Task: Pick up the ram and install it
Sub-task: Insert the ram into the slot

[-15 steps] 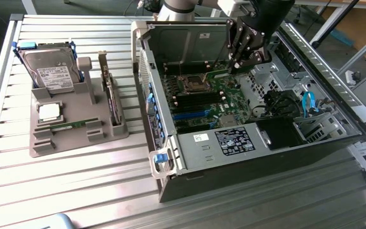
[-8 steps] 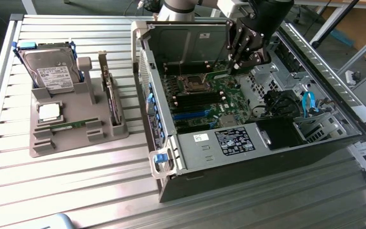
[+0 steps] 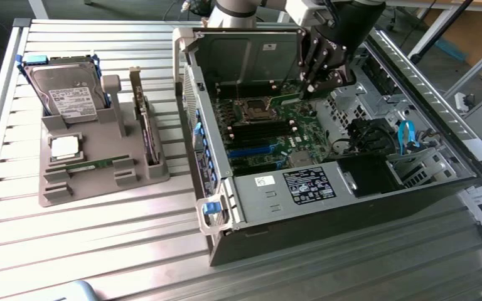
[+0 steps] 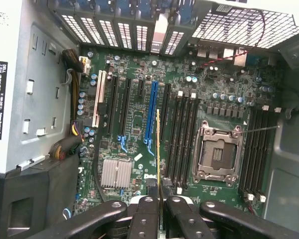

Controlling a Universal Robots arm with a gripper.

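Though edge-on, ram (image 4: 158,149) inside tool (image 4: 159,198).

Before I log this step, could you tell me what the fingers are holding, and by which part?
The ram, pinched on its flat faces between the fingers at its near end; the rest juts out over the motherboard.

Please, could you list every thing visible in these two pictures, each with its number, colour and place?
table: one, silver, slatted, under everything
holder: one, grey, on the table, exterior view's left
hard drive: one, silver and black, standing in the holder
processor chip: one, silver, flat in the holder
expansion card: one, dark, on edge in the holder
green stick: one, lying in the holder
computer case: one, grey and black, open, beside the holder
motherboard: one, green, inside the case
ram: one, green, above the motherboard
claw: one, black, shut on the ram
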